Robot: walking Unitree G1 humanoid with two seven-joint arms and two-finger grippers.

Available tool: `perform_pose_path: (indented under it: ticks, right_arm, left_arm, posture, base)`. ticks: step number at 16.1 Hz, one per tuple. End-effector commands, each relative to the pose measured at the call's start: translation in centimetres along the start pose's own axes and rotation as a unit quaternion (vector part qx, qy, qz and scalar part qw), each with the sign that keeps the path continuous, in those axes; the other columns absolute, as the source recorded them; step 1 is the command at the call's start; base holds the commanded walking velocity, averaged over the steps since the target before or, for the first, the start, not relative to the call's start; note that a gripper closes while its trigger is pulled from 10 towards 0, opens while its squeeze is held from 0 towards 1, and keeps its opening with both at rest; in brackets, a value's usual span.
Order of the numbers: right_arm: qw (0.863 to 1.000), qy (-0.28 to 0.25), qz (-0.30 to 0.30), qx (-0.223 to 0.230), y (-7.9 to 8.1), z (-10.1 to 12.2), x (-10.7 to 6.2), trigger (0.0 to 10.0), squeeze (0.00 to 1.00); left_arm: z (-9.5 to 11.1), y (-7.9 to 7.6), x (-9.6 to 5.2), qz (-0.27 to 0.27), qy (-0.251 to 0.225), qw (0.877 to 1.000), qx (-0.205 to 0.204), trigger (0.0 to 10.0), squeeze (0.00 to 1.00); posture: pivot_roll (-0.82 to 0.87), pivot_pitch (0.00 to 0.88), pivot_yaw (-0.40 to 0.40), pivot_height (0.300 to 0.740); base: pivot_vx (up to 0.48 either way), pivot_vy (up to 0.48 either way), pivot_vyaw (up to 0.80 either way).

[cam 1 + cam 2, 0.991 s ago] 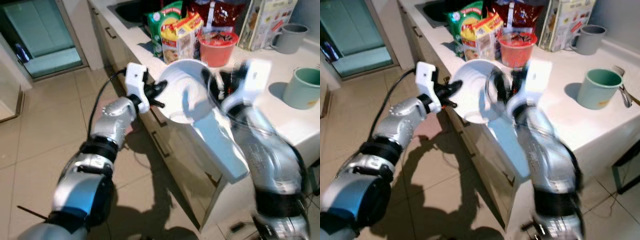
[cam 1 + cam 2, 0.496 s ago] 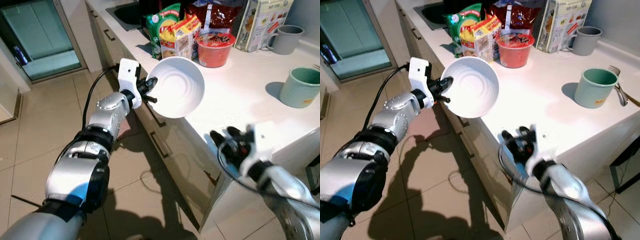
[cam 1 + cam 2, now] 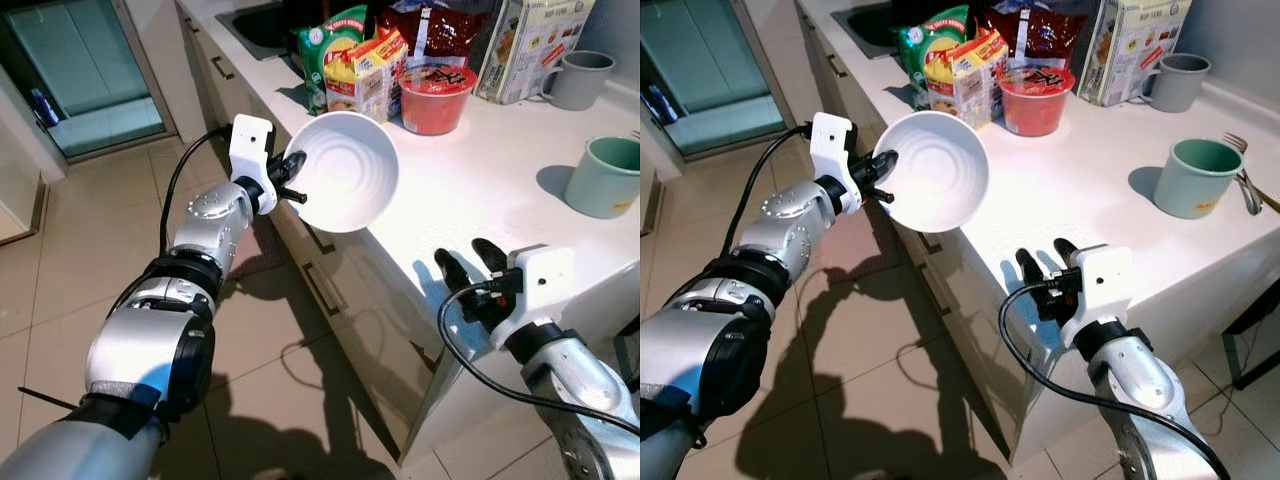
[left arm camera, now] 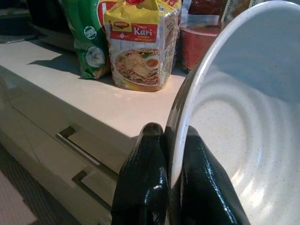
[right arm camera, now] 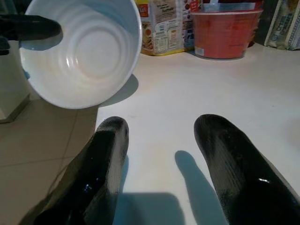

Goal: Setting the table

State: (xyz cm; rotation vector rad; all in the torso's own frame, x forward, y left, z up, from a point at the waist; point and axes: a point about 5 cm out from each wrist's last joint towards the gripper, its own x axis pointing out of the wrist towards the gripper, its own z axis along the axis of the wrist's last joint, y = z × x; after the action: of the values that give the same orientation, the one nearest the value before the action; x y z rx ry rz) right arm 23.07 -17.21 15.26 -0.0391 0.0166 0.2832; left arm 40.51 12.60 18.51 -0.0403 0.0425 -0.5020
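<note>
Over the table's (image 3: 480,190) near edge, our left gripper (image 3: 292,178) is clamped on the tilted white bowl's (image 3: 345,170) rim while our right gripper (image 3: 470,268) hovers spread apart; we should level it before setting down.

Bowl (image 4: 243,117) cropped (far rim); sink (image 3: 255,22) cut off.

Silver arms, white wrists, black cables

The bowl (image 3: 346,172) hangs at the counter's (image 3: 480,190) front edge, with food packets (image 3: 352,68) behind it.
</note>
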Motion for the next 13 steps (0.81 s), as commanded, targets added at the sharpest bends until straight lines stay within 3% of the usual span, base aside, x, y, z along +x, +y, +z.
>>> perform_pose_path:
  ticks: [1, 13]
  right_arm:
    - [1.000, -0.004, 0.008, 0.003, 0.44, 0.00, 0.36, 10.0, 0.00]
    - [0.999, 0.006, 0.013, 0.037, 0.49, -0.63, 1.08, 10.0, 0.00]
  left_arm:
    - [-0.09, 0.15, -0.08, 0.003, 0.001, 1.000, 0.002, 0.0, 0.00]
    - [-0.43, 0.21, -0.39, 0.015, -0.032, 0.999, -0.017, 0.0, 0.00]
  posture:
    - [-0.08, 0.000, 0.107, 0.740]
    - [-0.08, 0.000, 0.104, 0.740]
  base:
    - [0.000, 0.000, 0.00]
    - [0.000, 0.000, 0.00]
